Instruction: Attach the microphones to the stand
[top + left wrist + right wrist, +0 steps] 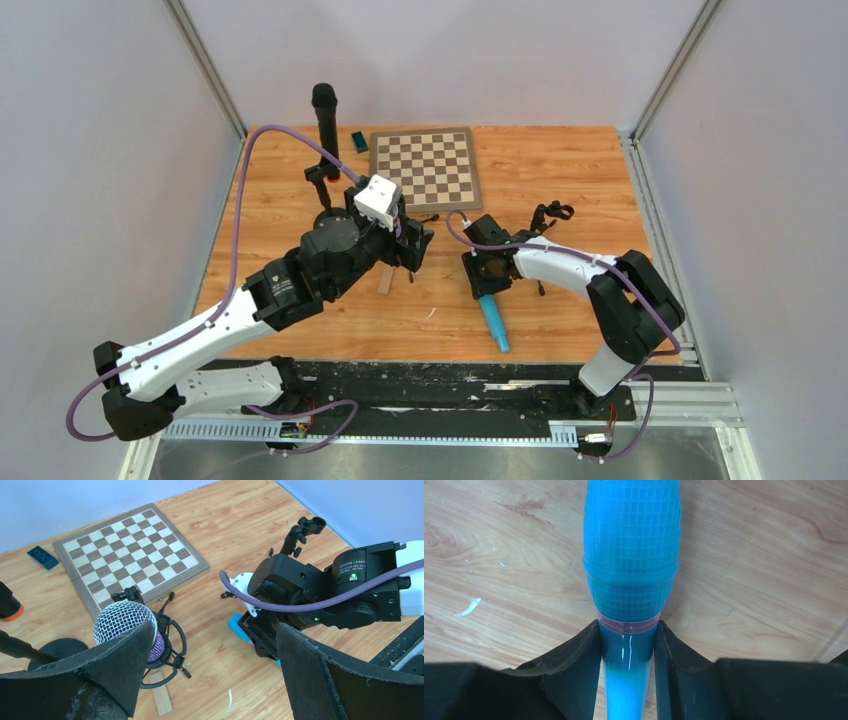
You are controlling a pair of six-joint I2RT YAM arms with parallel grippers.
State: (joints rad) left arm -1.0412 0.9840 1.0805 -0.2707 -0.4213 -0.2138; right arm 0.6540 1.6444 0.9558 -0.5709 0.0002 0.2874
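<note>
The light blue microphone (631,555) lies flat on the wooden table (560,170), its tail toward the near edge (496,328). My right gripper (627,630) is opening around its neck just below the grille. My left gripper (215,630) is open and holds nothing. It hovers beside the purple microphone with the silver grille (122,622), which sits upright in a black shock-mount stand (170,652). The black microphone (325,115) stands upright on a stand (320,190) at the back left. Its orange end (10,609) shows in the left wrist view. A small stand with an empty clip (552,213) is right of centre.
A chessboard (425,165) lies at the back centre with a small dark blue block (359,141) beside it. A thin wooden slat (161,700) lies under the left gripper. Grey walls with metal frame posts enclose the table on three sides.
</note>
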